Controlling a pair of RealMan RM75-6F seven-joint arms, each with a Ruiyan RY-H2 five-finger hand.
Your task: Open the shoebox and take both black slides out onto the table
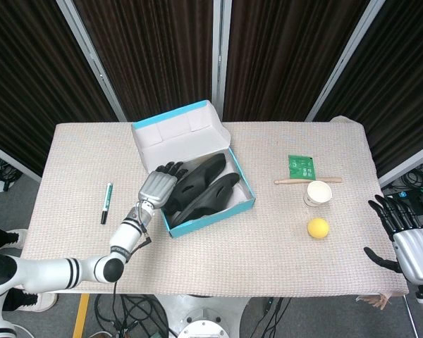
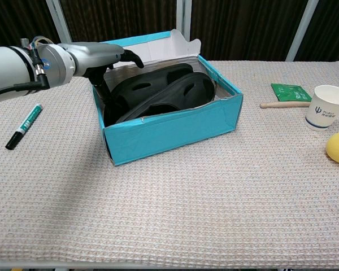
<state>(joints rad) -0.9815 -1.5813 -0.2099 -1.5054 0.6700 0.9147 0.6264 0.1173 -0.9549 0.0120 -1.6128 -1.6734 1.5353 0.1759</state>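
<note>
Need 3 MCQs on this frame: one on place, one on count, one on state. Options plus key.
1. Where does the marker lie?
A. inside the shoebox
B. on the table, left of the shoebox
C. beside the paper cup

2. How many black slides are in the shoebox?
A. none
B. one
C. two

3. What state is the shoebox lid in?
A. flipped open
B. shut
C. lying off on the table

Key: 1 B, the marker rests on the table cloth left of the box. 2 C, both slides still lie side by side inside, with the left hand over their ends. 3 A, the lid stands back behind the box, white inside showing.
</note>
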